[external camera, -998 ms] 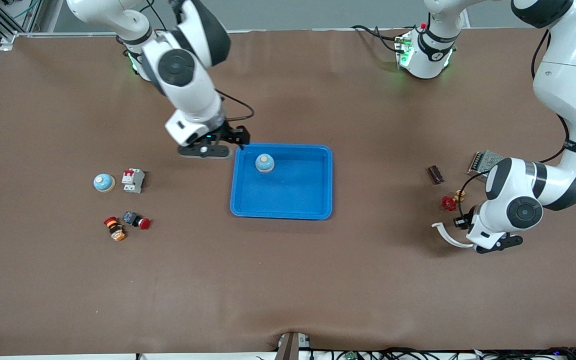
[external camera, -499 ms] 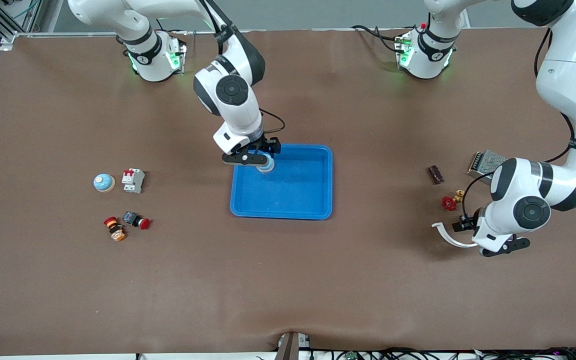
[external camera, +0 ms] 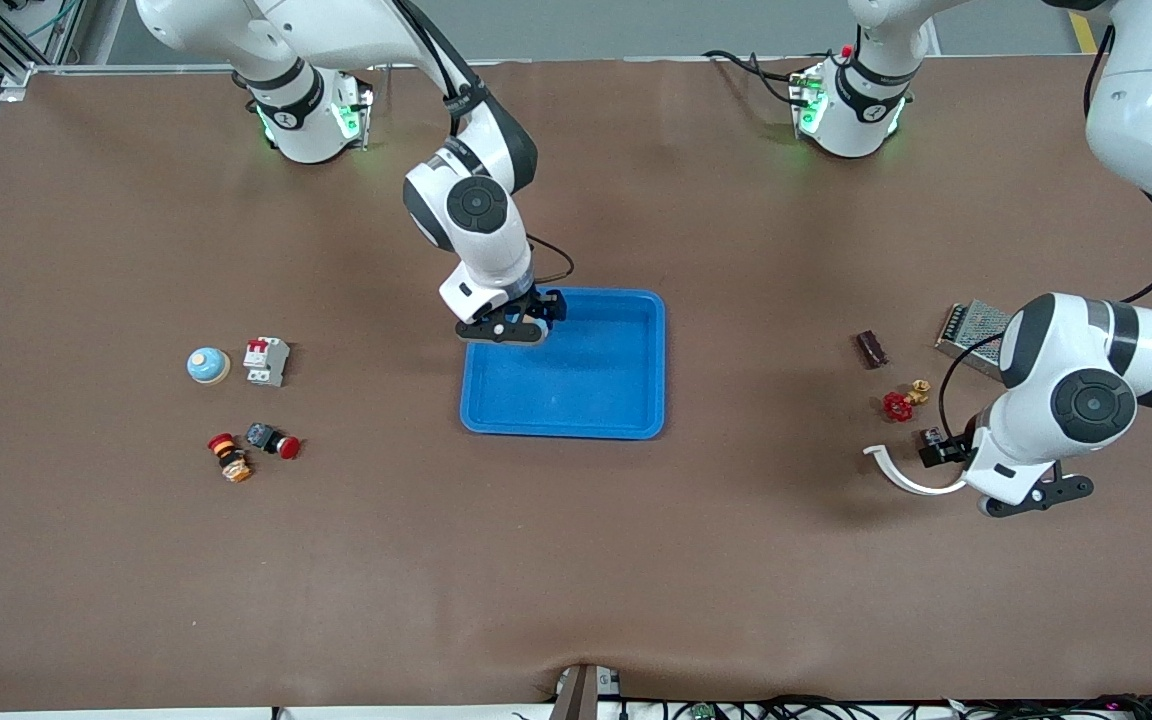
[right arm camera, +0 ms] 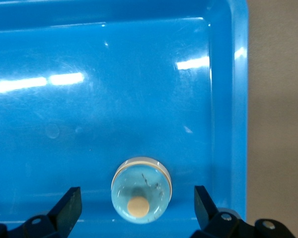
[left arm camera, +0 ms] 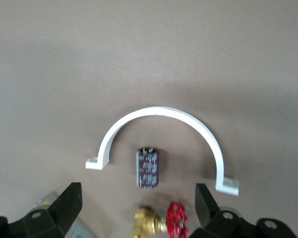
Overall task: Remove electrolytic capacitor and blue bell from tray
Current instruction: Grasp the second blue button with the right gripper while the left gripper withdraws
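Observation:
A pale blue bell [right arm camera: 141, 191] with a tan button stands in the blue tray [external camera: 586, 385], in the corner toward the right arm's base. My right gripper [external camera: 526, 322] hangs open over it, covering it in the front view, and its fingers [right arm camera: 69, 203] flank the bell without touching. The dark cylindrical capacitor [left arm camera: 148, 168] lies on the table inside the arc of a white half-ring clamp [left arm camera: 161, 113]. My left gripper [left arm camera: 137, 187] is open above it, holding nothing. In the front view the left gripper [external camera: 936, 450] largely covers the capacitor.
A red-handled brass valve [external camera: 898, 405], a dark block [external camera: 872, 349] and a metal mesh box [external camera: 971, 322] lie near the left gripper. At the right arm's end are a second bell [external camera: 207, 365], a white breaker [external camera: 266, 360] and two push buttons [external camera: 276, 442].
My right gripper has moved from outside the tray's corner to over the bell and come down around it. The left arm has shifted slightly toward its end of the table.

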Action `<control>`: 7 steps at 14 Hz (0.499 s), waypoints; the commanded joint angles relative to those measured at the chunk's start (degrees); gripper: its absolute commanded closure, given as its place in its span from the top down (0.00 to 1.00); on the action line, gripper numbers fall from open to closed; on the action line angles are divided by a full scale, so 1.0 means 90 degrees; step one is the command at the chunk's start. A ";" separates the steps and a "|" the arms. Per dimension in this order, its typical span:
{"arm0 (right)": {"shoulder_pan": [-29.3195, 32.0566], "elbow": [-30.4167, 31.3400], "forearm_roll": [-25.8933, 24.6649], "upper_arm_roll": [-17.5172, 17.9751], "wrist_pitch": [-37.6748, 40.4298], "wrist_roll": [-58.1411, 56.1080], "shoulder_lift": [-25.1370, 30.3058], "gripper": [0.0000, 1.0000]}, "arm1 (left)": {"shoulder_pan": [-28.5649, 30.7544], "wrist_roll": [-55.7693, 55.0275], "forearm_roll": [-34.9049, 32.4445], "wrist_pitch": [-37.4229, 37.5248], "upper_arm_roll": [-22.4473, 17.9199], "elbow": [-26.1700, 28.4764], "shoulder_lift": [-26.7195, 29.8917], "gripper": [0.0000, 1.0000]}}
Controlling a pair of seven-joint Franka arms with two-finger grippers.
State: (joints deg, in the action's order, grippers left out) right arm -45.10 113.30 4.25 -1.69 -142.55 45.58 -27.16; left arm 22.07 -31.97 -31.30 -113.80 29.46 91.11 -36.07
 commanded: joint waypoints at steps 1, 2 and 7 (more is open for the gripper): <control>-0.0145 0.0009 -0.0004 -0.0076 -0.0264 0.0073 -0.0185 1.00 | 0.0057 0.0338 0.0148 0.0631 0.0174 -0.0192 0.0413 1.00; -0.0145 0.0009 -0.0014 -0.0085 -0.0371 0.0073 -0.0282 1.00 | 0.0048 0.0349 0.0361 0.0681 0.0164 -0.0182 0.0627 1.00; -0.0213 0.0009 -0.0023 -0.0095 -0.0626 0.0073 -0.0508 1.00 | 0.0096 0.0662 0.0918 0.1100 0.0320 -0.0192 0.1545 1.00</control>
State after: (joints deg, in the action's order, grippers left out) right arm -45.79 113.50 4.24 -1.70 -147.87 45.57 -31.76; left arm 22.31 -27.78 -25.25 -106.11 30.99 88.39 -26.44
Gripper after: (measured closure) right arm 0.000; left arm 0.000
